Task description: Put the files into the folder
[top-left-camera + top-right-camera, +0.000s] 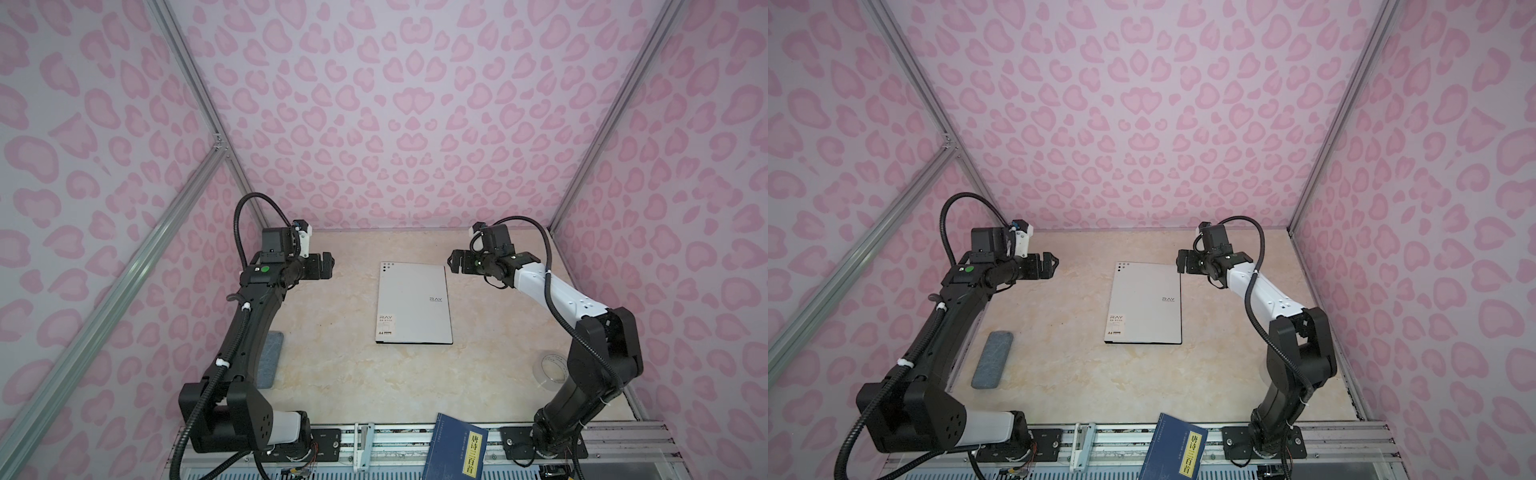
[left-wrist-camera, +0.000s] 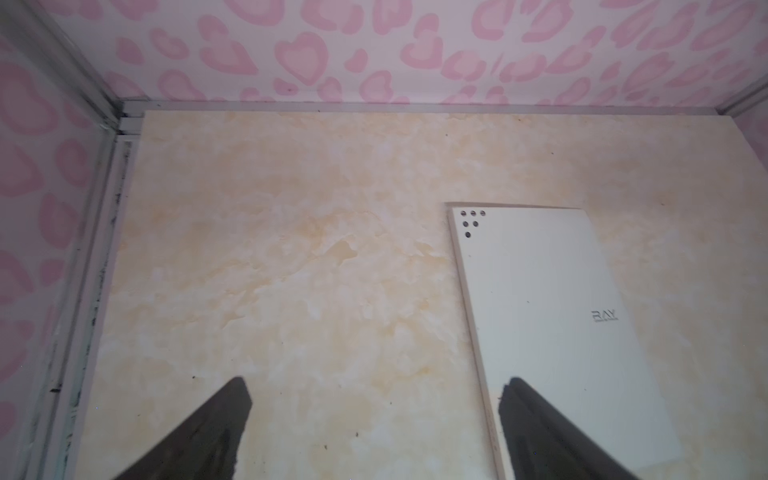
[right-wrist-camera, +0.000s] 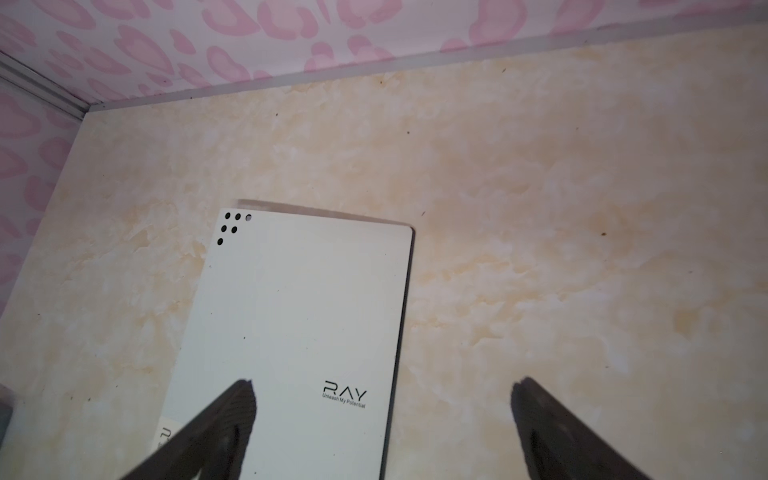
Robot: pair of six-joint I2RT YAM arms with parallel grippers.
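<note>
The folder (image 1: 413, 303) (image 1: 1144, 303) lies shut and flat in the middle of the table, its light grey cover up with the "RAY" logo and black dots. It also shows in the left wrist view as the folder (image 2: 552, 311) and in the right wrist view as the folder (image 3: 299, 311). The files are out of view everywhere. My left gripper (image 1: 330, 266) (image 1: 1052, 264) (image 2: 376, 386) hovers open to the left of the folder's far corner, holding nothing. My right gripper (image 1: 453, 262) (image 1: 1180, 259) (image 3: 382, 386) hangs open above the folder's far right edge, also with nothing in it.
A blue book (image 1: 457, 446) (image 1: 1173, 449) with a yellow label overhangs the front rail. A grey pad (image 1: 272, 357) (image 1: 992, 359) lies by the left arm. A clear tape roll (image 1: 550, 370) sits by the right arm. Pink patterned walls close in three sides.
</note>
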